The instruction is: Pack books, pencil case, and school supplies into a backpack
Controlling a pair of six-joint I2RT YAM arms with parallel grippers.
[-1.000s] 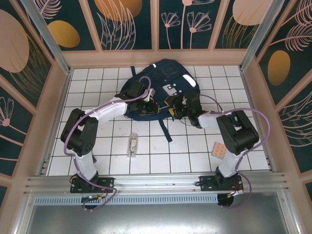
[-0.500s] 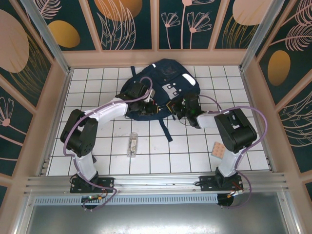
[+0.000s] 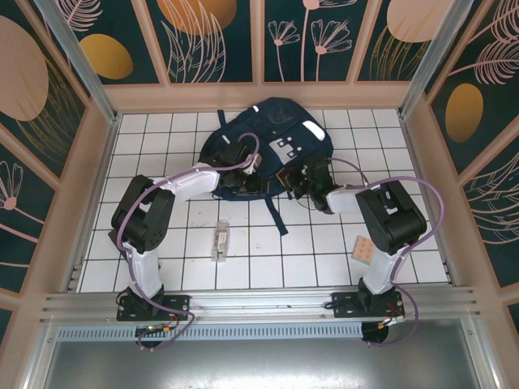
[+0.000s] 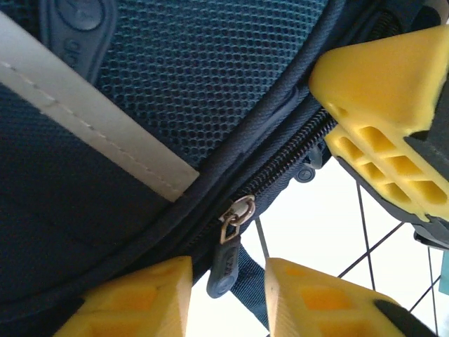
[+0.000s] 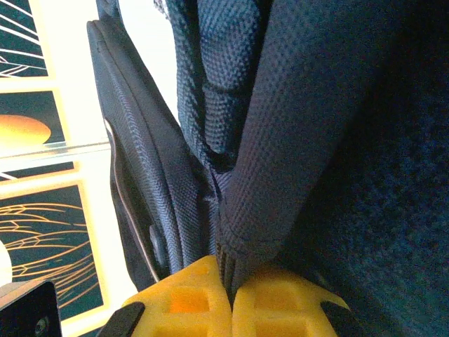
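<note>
The navy backpack (image 3: pixel 276 130) lies at the back of the tiled table. My left gripper (image 4: pixel 228 298) is open at its near edge, and the dark zipper pull (image 4: pixel 226 263) hangs loose between the yellow fingers, touching neither. The closed zipper (image 4: pixel 280 165) runs up to the right. My right gripper (image 5: pixel 230 291) is shut on a fold of backpack fabric (image 5: pixel 280 140) at the seam. From above, the left gripper (image 3: pixel 246 173) and right gripper (image 3: pixel 293 180) sit close together at the bag's near side. A book and the pencil case are in view.
A narrow clear pencil case (image 3: pixel 220 241) lies on the tiles in front of the left arm. A pinkish-tan dotted book (image 3: pixel 362 251) rests beside the right arm's base. A dark strap (image 3: pixel 276 212) trails from the backpack toward the near side. Walls enclose the table.
My right gripper closed on the backpack fabric. My left gripper has opened and released the zipper pull, and the left arm has shifted slightly right.
</note>
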